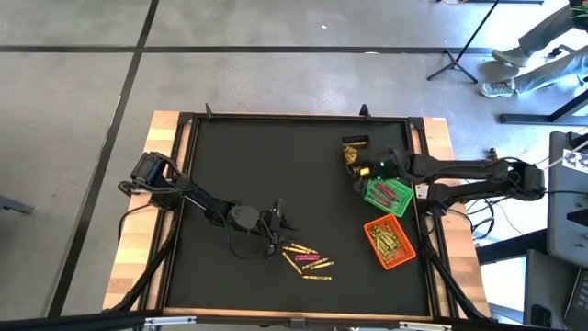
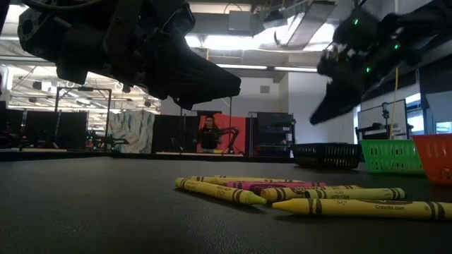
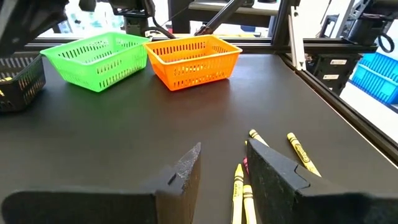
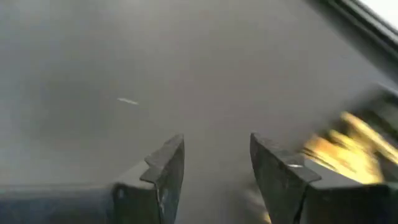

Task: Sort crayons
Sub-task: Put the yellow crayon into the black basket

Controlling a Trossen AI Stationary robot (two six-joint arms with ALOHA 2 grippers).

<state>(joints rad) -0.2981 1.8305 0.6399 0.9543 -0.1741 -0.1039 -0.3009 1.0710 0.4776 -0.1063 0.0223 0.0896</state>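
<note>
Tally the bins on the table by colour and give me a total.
Black bin: 1
Green bin: 1
Orange bin: 1
Total: 3 bins

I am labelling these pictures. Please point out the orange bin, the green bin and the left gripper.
orange bin (image 3: 194,59): left wrist view, on its front wall.
green bin (image 1: 387,195): high view, on its mesh floor.
left gripper (image 3: 227,177): left wrist view, midway between its open fingertips, empty, just above the loose crayons.
</note>
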